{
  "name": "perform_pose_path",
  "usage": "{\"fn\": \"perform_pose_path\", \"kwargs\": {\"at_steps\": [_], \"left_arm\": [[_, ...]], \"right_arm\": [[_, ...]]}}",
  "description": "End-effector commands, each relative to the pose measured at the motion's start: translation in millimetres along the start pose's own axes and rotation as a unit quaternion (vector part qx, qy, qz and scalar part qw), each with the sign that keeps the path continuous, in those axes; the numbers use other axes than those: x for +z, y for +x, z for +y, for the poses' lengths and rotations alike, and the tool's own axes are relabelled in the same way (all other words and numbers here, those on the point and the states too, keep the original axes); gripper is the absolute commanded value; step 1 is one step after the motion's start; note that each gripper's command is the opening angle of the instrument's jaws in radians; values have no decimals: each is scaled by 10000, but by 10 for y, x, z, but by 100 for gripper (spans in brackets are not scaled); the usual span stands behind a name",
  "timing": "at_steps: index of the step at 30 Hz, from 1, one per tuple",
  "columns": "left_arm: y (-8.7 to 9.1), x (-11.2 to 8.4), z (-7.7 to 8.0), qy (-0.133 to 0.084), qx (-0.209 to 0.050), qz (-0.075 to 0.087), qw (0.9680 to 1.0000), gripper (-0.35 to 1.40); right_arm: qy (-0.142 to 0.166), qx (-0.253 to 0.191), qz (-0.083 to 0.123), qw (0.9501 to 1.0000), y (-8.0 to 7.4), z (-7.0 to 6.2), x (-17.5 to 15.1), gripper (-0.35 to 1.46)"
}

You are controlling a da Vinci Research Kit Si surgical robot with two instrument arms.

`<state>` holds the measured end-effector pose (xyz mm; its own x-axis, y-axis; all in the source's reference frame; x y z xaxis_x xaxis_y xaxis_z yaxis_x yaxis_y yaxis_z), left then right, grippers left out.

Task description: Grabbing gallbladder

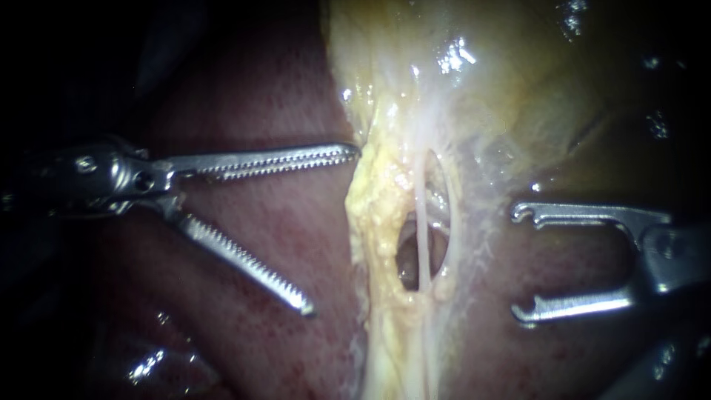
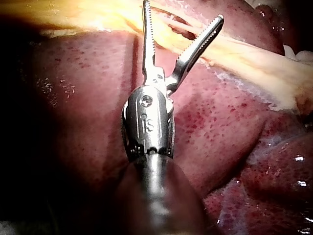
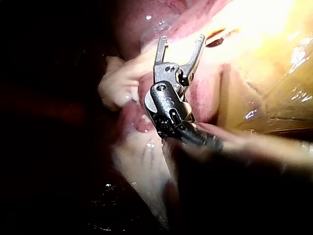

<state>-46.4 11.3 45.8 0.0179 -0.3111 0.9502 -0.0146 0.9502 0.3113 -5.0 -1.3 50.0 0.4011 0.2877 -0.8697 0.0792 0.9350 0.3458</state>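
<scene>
Gallbladder: yellow-green, wet, glistening sac lying on the liver. It narrows into a pale fatty band that runs down the middle of the endoscope view. A window has been opened in the band, and one thin pale tube crosses it.

Handling, as a judgement: soft, slack, slippery and thin-walled, so it would tear or leak under a hard bite. The best hold looks like the thick fatty edge of the band on the left instrument's side, well off the tube and the window rim.

Left instrument: toothed jaws spread wide, nothing gripped. The upper tip is at the band's edge, but contact cannot be told. The lower jaw is over liver.

Right instrument: hooked jaws apart, empty, just beside the band on its far side.
</scene>
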Motion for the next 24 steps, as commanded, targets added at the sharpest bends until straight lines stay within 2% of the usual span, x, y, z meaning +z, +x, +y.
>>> {"fn": "perform_pose_path", "kwargs": {"at_steps": [1,3,5,6,7,11,15,20,21,24], "left_arm": [[0,0,0,-5,-2,2,10000,131],[0,0,0,11,-4,-1,10000,131],[-2,-1,0,-409,-200,51,9990,135],[-3,-1,0,-524,-228,66,9983,136],[-4,-2,1,-728,-319,84,9968,136],[-13,-5,5,-1225,-730,93,9897,136],[-16,-4,8,-1330,-806,334,9873,136],[-11,-2,11,-1406,-1209,768,9797,135],[-10,-2,12,-1381,-1222,853,9791,135],[-7,-3,14,-1415,-1592,1029,9716,130]], "right_arm": [[0,-1,-1,10000,0,0,0,60],[0,-1,-1,10000,0,0,0,60],[1,-1,-1,10000,0,0,0,60],[1,-1,-1,10000,0,0,0,60],[0,-1,-1,10000,0,0,0,60],[-1,-1,-1,10000,0,0,0,60],[-5,-1,-2,10000,0,0,2,60],[-5,0,-2,10000,0,0,2,60],[-6,0,-2,10000,0,0,2,60],[-7,1,-2,10000,0,0,2,60]]}}
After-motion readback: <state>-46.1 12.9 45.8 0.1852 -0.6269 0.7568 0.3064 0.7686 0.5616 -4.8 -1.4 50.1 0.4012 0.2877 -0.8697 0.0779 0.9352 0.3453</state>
